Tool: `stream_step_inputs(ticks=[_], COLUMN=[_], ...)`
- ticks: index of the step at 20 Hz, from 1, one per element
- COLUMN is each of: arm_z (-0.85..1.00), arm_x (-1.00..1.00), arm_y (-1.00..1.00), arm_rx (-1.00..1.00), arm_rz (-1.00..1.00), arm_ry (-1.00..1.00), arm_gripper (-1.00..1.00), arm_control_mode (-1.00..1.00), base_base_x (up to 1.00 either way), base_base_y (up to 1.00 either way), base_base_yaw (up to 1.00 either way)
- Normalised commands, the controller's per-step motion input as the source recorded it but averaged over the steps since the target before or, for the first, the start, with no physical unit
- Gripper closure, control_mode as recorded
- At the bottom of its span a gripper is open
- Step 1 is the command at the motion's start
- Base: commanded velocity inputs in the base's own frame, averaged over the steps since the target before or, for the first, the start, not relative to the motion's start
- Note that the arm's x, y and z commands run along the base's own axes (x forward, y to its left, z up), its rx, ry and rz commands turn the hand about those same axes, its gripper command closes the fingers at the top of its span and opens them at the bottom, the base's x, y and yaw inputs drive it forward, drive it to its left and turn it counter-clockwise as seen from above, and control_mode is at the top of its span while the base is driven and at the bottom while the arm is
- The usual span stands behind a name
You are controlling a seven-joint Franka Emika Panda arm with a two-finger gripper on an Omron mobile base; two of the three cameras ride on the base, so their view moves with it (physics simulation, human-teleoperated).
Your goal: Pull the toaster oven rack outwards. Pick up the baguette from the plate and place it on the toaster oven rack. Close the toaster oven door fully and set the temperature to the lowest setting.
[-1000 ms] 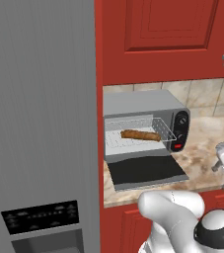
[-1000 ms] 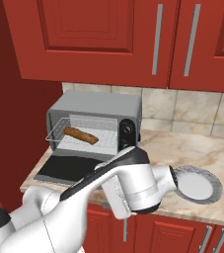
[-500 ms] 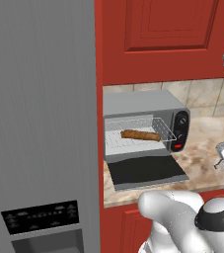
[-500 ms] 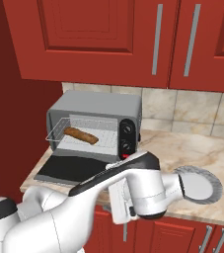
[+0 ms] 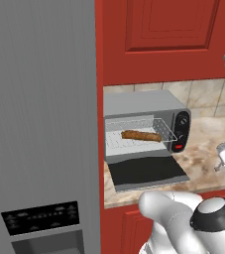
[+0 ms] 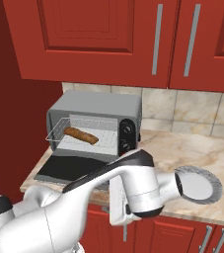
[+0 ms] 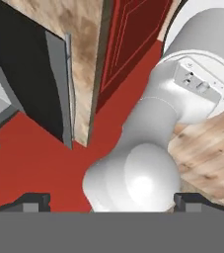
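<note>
Since the earlier pictures the arm's white links have been swung further toward the lower edge of the counter, while the oven and its load have been left as they were. The gripper (image 7: 111,200) is seen in the hand view with its two dark tips standing wide apart and nothing between them; it is pointed down past the counter edge, toward the red cabinet fronts and the robot's own body. The baguette (image 5: 140,135) is already laid on the toaster oven rack (image 5: 156,127), which is drawn out of the toaster oven (image 6: 96,105), and its long axis runs along the width of the rack. The plate (image 6: 200,184) is left bare on the counter, to the right. The toaster oven door (image 5: 148,171) is hung open and flat, its dark glass facing up, with its free edge reaching toward the counter's front edge. The coming move is judged to turn on that edge: the door lies up and ahead of the low gripper, so the edge would have to be approached from beneath and pushed up and back toward the cavity.
</note>
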Motion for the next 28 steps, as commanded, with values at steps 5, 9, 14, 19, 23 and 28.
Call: stream_step_inputs(ticks=[5, 9, 14, 19, 23, 28], arm_z=[-0.36, -0.26, -0.09, -0.03, -0.08, -0.12], arm_x=[0.08, 0.15, 0.17, 0.12, 0.08, 0.04], arm_y=[0.0, 0.0, 0.0, 0.0, 0.0, 0.0], arm_rx=[-0.08, 0.0, 0.0, 0.0, 0.0, 0.0], arm_rz=[-0.11, -0.09, -0.07, -0.05, -0.07, -0.07], arm_ry=[0.29, 0.25, 0.2, 0.14, 0.12, 0.07], arm_gripper=[-1.0, -1.0, -1.0, -1.0, -1.0, -1.0], arm_control_mode=[-1.0, -1.0, -1.0, -1.0, -1.0, -1.0], base_base_x=[0.0, 0.0, 0.0, 0.0, 0.0, 0.0], base_base_y=[0.0, 0.0, 0.0, 0.0, 0.0, 0.0], base_base_yaw=[0.0, 0.0, 0.0, 0.0, 0.0, 0.0])
